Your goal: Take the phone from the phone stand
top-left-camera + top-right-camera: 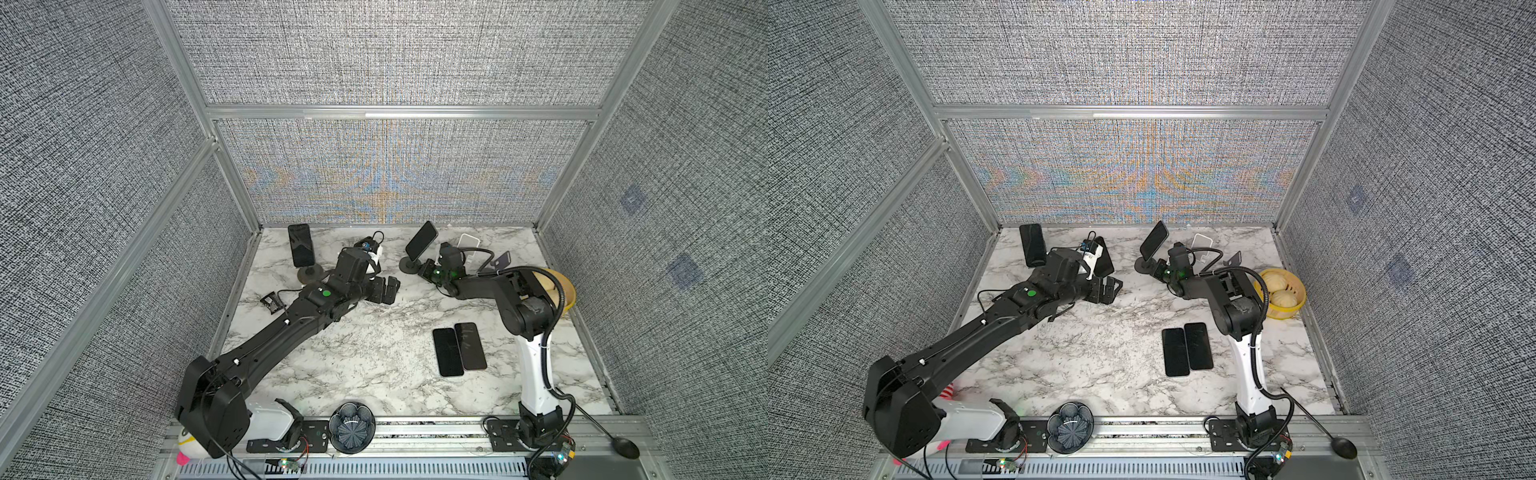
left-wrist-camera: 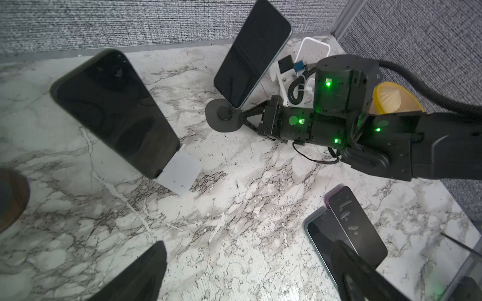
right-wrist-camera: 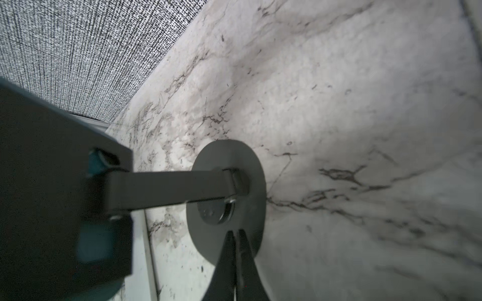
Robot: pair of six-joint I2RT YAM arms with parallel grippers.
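Five phones are showing on the marble counter point(image 1: 353, 365): three are leaning on stands toward the back and two are lying flat. The phone point(image 1: 422, 245) to be taken off is sitting tilted on its stand point(image 1: 409, 266), which has a round dark base, at the back and right of the middle. The right fingers point(image 3: 224, 260) are pressing together, closed on nothing, with their tips lying on that round base and not touching the phone. The left fingers point(image 2: 140, 276) are standing wide apart and holding nothing, over the counter to the left of that stand. A second phone point(image 1: 1104, 259) is leaning on a white stand point(image 2: 180, 172) just behind the left wrist. A third phone point(image 1: 299, 245) is leaning on another round-based stand point(image 1: 309, 273) in the far left corner. The two flat phones point(image 1: 448, 352) are lying side by side, edges touching, near the right arm. One yellow bowl point(image 1: 1279, 293) is holding two pale buns point(image 1: 1283, 299), and one dark bowl point(image 1: 351, 428) is sitting on the front rail.
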